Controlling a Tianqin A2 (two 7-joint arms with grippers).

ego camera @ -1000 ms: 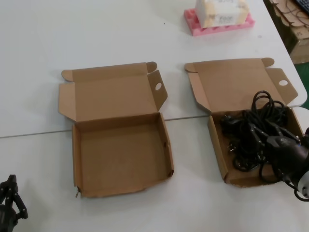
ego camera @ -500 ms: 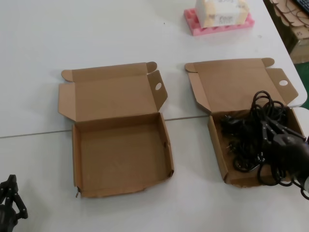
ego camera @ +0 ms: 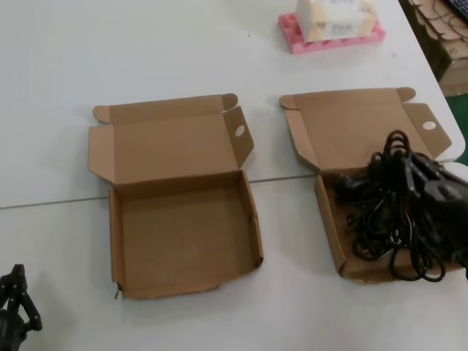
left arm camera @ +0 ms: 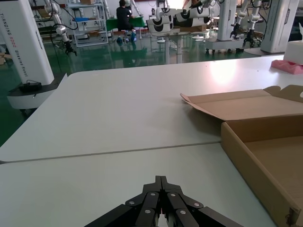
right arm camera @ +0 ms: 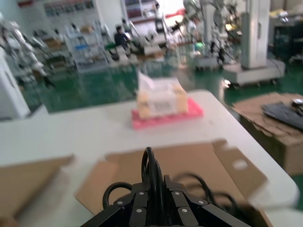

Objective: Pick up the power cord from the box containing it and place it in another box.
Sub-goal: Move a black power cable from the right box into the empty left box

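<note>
Head view: two open brown boxes side by side on the white table [ego camera: 183, 44].
Power cord [ego camera: 395, 157]: loop raised over the right-hand box [ego camera: 330, 227], rest tangled inside.
Right tool [right arm camera: 152, 193]: clenched on the cord, apparently; blurred.
Left tool [left arm camera: 161, 189]: pressed together, parked above the table near the empty box [ego camera: 115, 241].

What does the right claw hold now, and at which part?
The right claw is shut on a loop of the power cord. The left claw holds nothing.
</note>
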